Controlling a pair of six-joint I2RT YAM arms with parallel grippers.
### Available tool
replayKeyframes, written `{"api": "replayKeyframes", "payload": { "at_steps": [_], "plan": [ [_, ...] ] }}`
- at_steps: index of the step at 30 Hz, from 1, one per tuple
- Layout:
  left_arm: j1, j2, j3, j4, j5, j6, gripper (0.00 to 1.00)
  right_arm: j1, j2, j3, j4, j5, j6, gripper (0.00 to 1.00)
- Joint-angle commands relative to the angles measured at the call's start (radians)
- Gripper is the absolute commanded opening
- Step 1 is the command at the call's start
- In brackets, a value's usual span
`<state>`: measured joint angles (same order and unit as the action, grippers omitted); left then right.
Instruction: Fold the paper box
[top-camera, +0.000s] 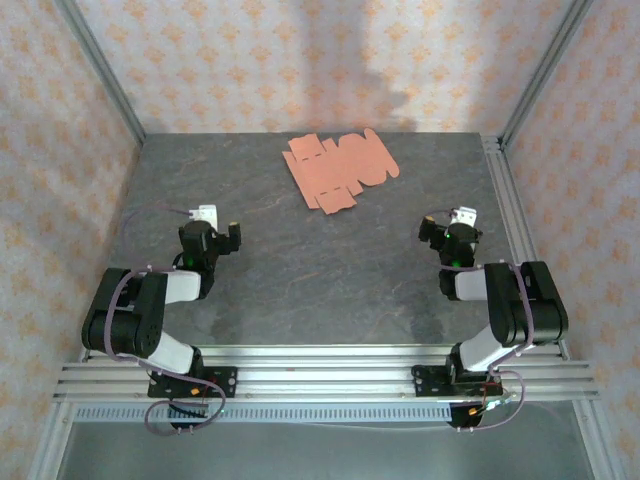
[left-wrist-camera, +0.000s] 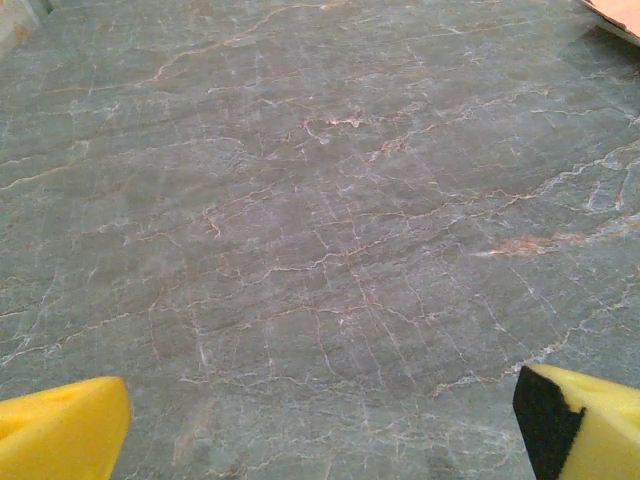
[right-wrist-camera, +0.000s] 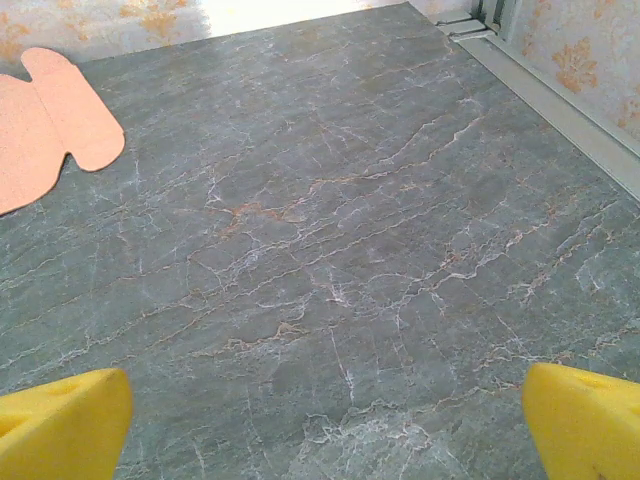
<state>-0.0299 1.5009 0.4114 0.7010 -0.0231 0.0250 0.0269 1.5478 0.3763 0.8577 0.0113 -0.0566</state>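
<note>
The paper box (top-camera: 340, 168) lies as a flat salmon-orange die-cut sheet with tabs and rounded flaps at the back middle of the grey marbled table (top-camera: 330, 270). Its rounded flaps (right-wrist-camera: 50, 125) show at the upper left of the right wrist view, and a corner of it (left-wrist-camera: 618, 15) at the top right of the left wrist view. My left gripper (top-camera: 212, 232) rests at the near left, well short of the sheet, open with nothing between its yellow fingers (left-wrist-camera: 60, 430). My right gripper (top-camera: 452, 232) sits at the near right, also open and empty, yellow fingertips (right-wrist-camera: 585, 425) spread wide.
Aluminium frame rails (top-camera: 510, 210) run along the table's right side and near edge (top-camera: 320, 375). Patterned walls (top-camera: 300, 60) close in the back and sides. Bare marbled table lies between the two grippers and the sheet.
</note>
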Motion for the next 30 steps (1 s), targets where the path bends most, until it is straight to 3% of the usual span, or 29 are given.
{"api": "replayKeyframes", "payload": {
  "at_steps": [1,23,27,30],
  "plan": [
    [0.007,-0.007,0.024,0.023,0.005,-0.008,1.00,-0.002,0.004,0.014,0.033,0.021,0.010,0.99],
    [0.008,-0.009,0.023,0.024,0.013,-0.005,1.00,-0.002,0.002,0.011,0.038,0.028,0.015,0.99],
    [-0.024,-0.071,0.089,-0.138,-0.011,0.025,1.00,-0.002,-0.056,-0.005,0.022,0.013,0.012,0.99],
    [-0.068,-0.143,0.151,-0.280,-0.016,0.072,1.00,-0.001,-0.143,0.013,-0.092,-0.013,0.004,0.99]
  ]
}}
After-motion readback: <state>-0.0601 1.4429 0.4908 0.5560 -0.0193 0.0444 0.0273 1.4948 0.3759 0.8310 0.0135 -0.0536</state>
